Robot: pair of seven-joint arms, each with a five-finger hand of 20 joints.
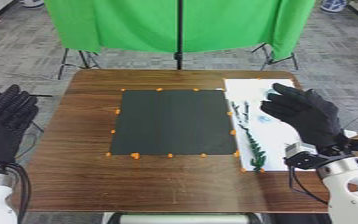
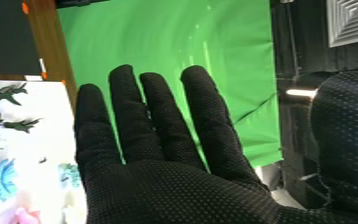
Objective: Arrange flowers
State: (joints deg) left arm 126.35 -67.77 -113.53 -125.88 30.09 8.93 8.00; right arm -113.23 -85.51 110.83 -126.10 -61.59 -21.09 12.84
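In the head view, the right hand (image 1: 304, 114) is over the right part of a white sheet (image 1: 245, 90), its fingers straight and holding nothing. The left hand (image 1: 7, 122) is off the table's left edge, fingers straight. Green leafy stems (image 1: 254, 142) lie lengthwise along the sheet's left side; a pale blue flower (image 1: 265, 119) lies beside the right hand. The right wrist view has the open right hand (image 2: 167, 185) with leafy sprigs (image 2: 11, 124), a blue flower (image 2: 5, 179) and a pink flower (image 2: 26, 216) on the white sheet (image 2: 47, 102).
A dark square mat (image 1: 171, 122) edged with orange dots lies mid-table, left of the sheet. The brown wooden table (image 1: 158, 185) extends around both. A green cloth (image 1: 167, 25) hangs on stands behind the table.
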